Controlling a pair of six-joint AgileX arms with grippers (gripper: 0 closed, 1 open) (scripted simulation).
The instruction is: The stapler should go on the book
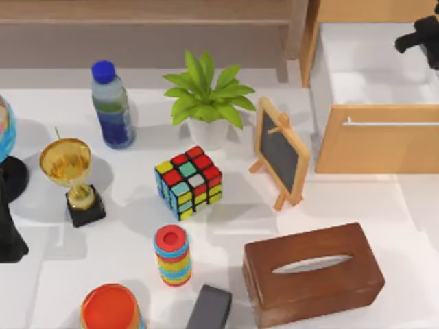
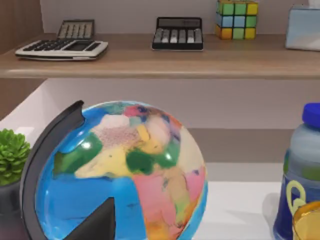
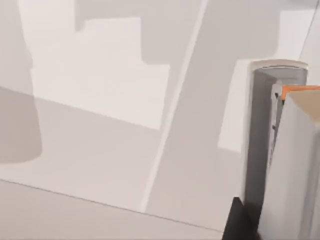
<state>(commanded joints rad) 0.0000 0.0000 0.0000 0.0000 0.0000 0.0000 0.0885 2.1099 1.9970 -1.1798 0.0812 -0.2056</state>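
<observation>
A dark grey oblong thing (image 1: 209, 308) lies at the table's front edge, cut off by the picture's border; I cannot tell whether it is the stapler. In the right wrist view a pale slab with a rounded grey back and an orange edge (image 3: 292, 150) stands close by, looking like a book on edge. My right gripper (image 1: 415, 40) hangs over the open white drawer (image 1: 370, 68) at the back right. At the table's left edge sits my left arm (image 1: 7, 233), next to a globe (image 2: 125, 175).
On the table stand a blue-capped bottle (image 1: 112, 106), a potted plant (image 1: 206, 99), a gold trophy (image 1: 72, 178), a colour cube (image 1: 188, 181), a small chalkboard (image 1: 280, 154), a ring stack (image 1: 171, 255), an orange-topped thing (image 1: 110, 308) and a brown tissue box (image 1: 312, 273).
</observation>
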